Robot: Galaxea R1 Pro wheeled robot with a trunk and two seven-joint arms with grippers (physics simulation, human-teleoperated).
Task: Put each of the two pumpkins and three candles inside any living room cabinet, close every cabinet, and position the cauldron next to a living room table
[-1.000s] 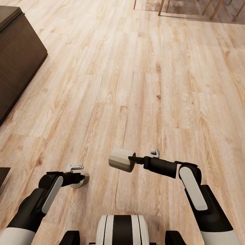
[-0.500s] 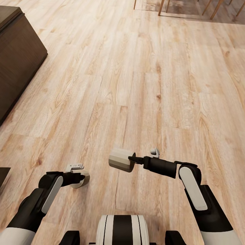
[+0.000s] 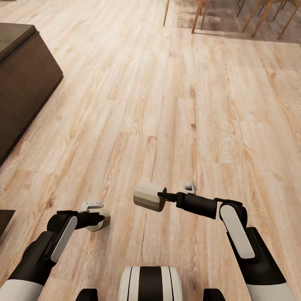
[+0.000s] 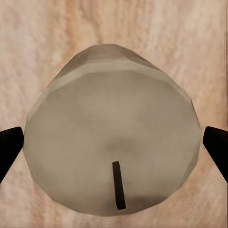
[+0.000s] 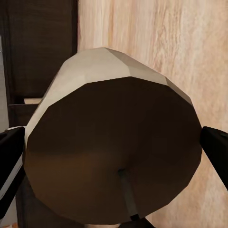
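Left gripper [image 3: 101, 217]: fingers [image 4: 9, 149] stand at either side of a candle [image 4: 111, 147], clamped on it. The left wrist view looks onto the candle's pale flat top and dark wick; the fingertips are in view at the left and right, against the candle's sides. In the head view this candle [image 3: 100, 220] is mostly hidden behind the wrist, with a pale curved edge showing.

Right gripper [image 3: 161, 195]: fingers [image 5: 10, 152] are closed on a second candle [image 3: 149, 195], held sideways above the floor. In the right wrist view the candle's [image 5: 114, 156] facing end is in shadow and brown, and its wick is in view low on that end.

Surroundings: a light wood plank floor [image 3: 175, 108] extends under both arms. A dark brown cabinet [image 3: 21, 79] stands at the robot's left, cut off by the frame; whether its fronts are open or closed cannot be determined. A dark corner at the lower left edge cannot be identified. Wooden chair legs [image 3: 200, 14] stand far ahead on a darker patch of floor, their upper parts out of frame. The robot's trunk [image 3: 150, 282] shows at the bottom centre.
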